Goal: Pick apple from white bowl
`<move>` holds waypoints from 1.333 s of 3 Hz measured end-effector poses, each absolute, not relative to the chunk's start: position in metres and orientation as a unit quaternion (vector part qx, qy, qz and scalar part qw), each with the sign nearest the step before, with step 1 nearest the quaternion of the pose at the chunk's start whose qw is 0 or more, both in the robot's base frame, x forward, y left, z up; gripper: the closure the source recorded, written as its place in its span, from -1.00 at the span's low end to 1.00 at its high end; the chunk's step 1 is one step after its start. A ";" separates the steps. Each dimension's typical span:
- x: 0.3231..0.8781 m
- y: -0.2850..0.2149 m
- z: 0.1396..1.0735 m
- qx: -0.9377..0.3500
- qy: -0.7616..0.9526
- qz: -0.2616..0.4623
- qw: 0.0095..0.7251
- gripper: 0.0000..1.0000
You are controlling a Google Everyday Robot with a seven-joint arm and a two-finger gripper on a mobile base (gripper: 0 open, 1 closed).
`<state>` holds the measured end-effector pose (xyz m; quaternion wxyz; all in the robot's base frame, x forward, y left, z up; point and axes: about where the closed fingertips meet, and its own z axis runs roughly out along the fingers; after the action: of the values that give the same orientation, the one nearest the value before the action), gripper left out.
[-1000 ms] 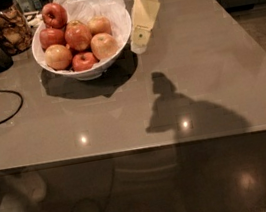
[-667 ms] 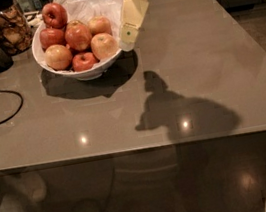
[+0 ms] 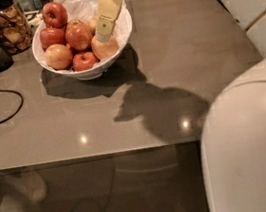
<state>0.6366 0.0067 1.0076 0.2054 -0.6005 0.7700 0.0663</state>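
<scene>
Much of the lower right is now filled by the white robot body (image 3: pixel 252 154), far more than 0.7 s ago. Grey surface (image 3: pixel 188 43) unchanged; the arm's shadow (image 3: pixel 169 109) on it has slid left, toward the white bowl (image 3: pixel 92 72). Bowl sits at the surface's back left, same spot, with the glass jar (image 3: pixel 5 25) of brown snacks just behind-left. Claw (image 3: pixel 104 30) was outside the bowl's right rim; now it hangs tilted inside the rim, tip just above the pale apple (image 3: pixel 105 49) at the bowl's front right. Touching or not: cannot tell. Open or clenched: cannot tell. Six other apples untouched, deep red apple (image 3: pixel 54 13) at back.
</scene>
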 end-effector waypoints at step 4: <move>0.700 0.007 0.948 -0.530 0.826 0.097 0.168 -0.70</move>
<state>0.7003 0.0068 0.9481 0.1683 -0.5299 0.8256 0.0967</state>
